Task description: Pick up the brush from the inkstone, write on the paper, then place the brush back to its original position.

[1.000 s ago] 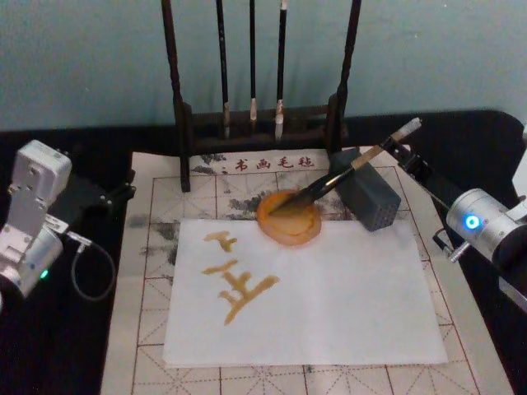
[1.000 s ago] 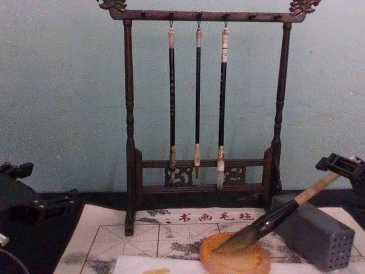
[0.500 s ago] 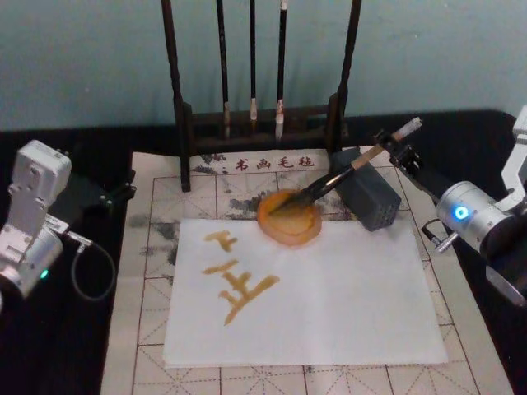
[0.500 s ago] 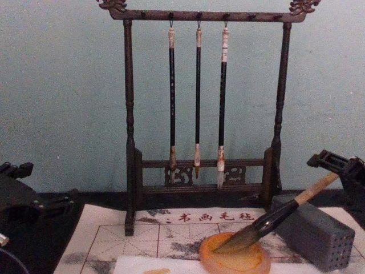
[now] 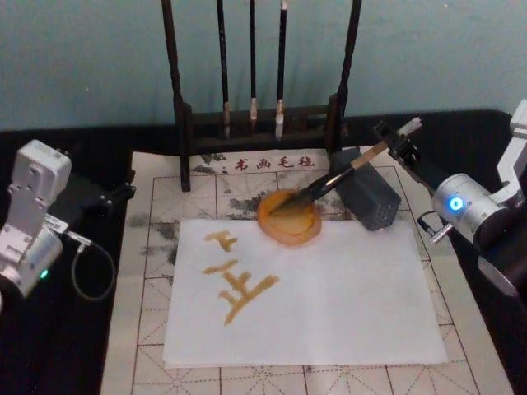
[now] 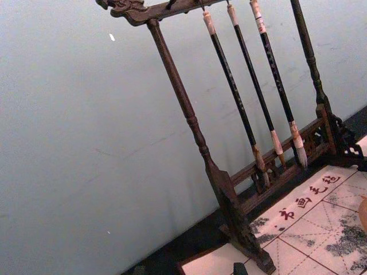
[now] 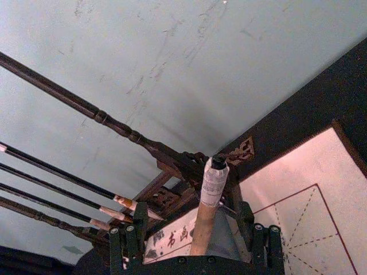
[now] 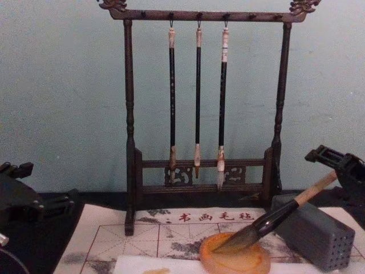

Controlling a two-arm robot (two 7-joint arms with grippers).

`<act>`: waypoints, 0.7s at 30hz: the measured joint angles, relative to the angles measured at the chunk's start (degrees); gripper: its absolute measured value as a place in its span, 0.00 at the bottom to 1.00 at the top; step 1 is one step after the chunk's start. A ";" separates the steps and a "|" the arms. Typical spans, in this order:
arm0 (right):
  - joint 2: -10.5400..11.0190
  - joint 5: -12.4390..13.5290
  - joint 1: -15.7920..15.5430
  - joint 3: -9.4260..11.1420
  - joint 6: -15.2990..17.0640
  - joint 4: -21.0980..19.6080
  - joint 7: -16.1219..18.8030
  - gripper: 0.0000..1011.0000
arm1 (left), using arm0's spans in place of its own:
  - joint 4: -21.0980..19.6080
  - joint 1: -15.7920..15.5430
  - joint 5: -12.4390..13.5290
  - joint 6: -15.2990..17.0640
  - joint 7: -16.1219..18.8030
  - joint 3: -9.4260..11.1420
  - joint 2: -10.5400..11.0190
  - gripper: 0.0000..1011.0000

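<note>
Pale teal wall (image 5: pixel 82 66) backs the table (image 5: pixel 66 346), where the thick tan-handled calligraphy brush (image 5: pixel 329 181) lies with bristles in the round amber inkstone dish (image 5: pixel 288 222) and handle propped on the grey perforated block (image 5: pixel 372 200). The right gripper (image 5: pixel 397 141) straddles its white cap (image 5: pixel 409 125), fingers (image 7: pixel 127 246) spread wide; the left gripper (image 5: pixel 119 191) sits parked far left. A skewed retreat could snag the cap, dragging inky bristles onto the white paper (image 5: pixel 329 296).

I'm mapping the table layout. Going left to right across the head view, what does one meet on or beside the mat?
In order: left gripper → inkstone → grey block → right gripper.
</note>
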 joint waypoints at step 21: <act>0.83 1.35 1.06 -2.23 -1.30 0.93 -0.55 0.99 | 0.00 0.00 0.00 0.00 0.00 0.00 0.00 0.99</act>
